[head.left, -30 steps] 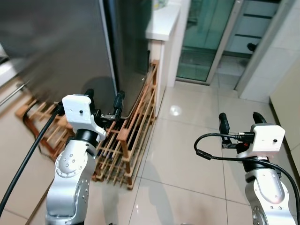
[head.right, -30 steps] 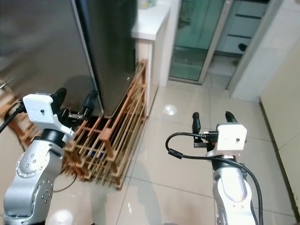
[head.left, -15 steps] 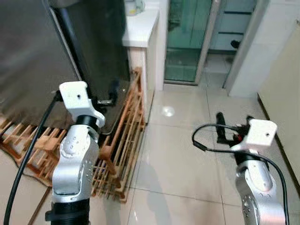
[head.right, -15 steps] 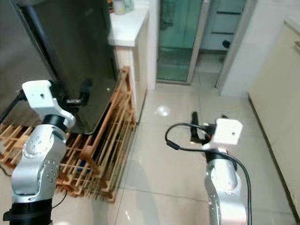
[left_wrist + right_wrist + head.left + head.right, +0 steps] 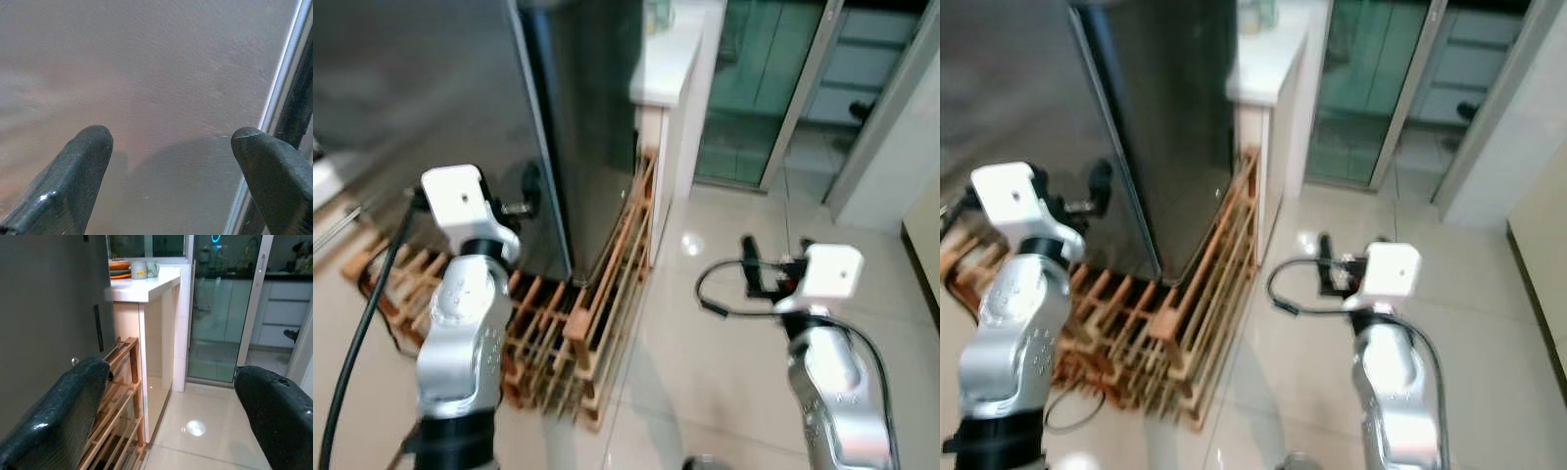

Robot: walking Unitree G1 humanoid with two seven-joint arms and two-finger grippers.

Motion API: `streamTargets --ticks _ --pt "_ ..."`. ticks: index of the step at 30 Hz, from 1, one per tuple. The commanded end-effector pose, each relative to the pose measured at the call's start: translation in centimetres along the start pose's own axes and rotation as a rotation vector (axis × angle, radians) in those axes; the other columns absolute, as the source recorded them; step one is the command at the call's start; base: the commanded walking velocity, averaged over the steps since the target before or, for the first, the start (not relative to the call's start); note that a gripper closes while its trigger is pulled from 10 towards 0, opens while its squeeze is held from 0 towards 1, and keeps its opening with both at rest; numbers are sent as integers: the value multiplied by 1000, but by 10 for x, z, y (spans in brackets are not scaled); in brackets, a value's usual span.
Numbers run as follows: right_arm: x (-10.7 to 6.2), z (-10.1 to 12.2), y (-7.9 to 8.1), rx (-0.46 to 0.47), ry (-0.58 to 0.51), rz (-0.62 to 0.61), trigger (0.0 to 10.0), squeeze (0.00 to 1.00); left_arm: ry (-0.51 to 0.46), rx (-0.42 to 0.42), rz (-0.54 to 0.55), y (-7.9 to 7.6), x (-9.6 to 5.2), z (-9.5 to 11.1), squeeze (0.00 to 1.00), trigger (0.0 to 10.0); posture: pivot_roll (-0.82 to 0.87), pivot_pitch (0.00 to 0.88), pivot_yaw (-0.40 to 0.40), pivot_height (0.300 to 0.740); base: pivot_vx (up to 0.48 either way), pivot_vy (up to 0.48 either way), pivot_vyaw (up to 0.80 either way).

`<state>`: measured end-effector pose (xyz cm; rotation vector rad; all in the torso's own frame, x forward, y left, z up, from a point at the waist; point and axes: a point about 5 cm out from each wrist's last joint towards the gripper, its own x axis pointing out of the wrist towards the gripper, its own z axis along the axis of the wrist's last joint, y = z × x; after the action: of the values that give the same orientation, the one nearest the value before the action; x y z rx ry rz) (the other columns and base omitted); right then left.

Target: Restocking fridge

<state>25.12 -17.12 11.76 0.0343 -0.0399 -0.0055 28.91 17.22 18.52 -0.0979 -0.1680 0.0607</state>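
A tall stainless-steel fridge (image 5: 421,88) stands at the left, its grey front facing me and its dark side (image 5: 592,127) turned towards the counter. My left gripper (image 5: 509,196) is raised close to the fridge front, near its right edge. In the left wrist view its fingers (image 5: 73,181) are spread open with nothing between them, and the door surface (image 5: 161,73) lies just beyond. My right gripper (image 5: 773,257) is held out over the floor tiles, open and empty, pointing towards the counter and rack.
A low wooden slatted rack (image 5: 607,294) runs along the fridge's foot and side. A white counter (image 5: 668,59) with cups and bowls (image 5: 132,268) stands beside the fridge. Beyond it is a glass sliding door (image 5: 754,98). Glossy tiled floor (image 5: 705,372) spreads to the right.
The whole view has swung, so the camera moved. My left gripper is still raised close to the fridge. Both grippers stay open.
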Motion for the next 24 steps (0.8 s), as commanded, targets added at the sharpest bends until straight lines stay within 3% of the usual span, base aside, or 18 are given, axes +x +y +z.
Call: streamTargets --ticks 1,5,11,17,24 --pt "2 2 -4 -9 -15 -12 10000 0 -6 4 -55 -8 3 3 0 10000 -64 0 42 740 0 0 0" --pt "4 0 -3 -9 -10 -12 10000 0 109 51 -211 -28 17 -9 0 10000 -62 0 41 740 0 0 0" --pt "8 1 -2 -12 -16 -8 10000 0 121 6 -182 -34 34 -9 0 10000 -76 0 45 740 0 0 0" --pt "10 2 -7 -21 -20 -19 10000 0 136 -40 -193 -34 31 -9 0 10000 -86 0 46 740 0 0 0" --pt "8 -1 -6 -22 -9 -19 10000 0 161 -95 -257 -44 24 -10 0 10000 -83 0 51 740 0 0 0"
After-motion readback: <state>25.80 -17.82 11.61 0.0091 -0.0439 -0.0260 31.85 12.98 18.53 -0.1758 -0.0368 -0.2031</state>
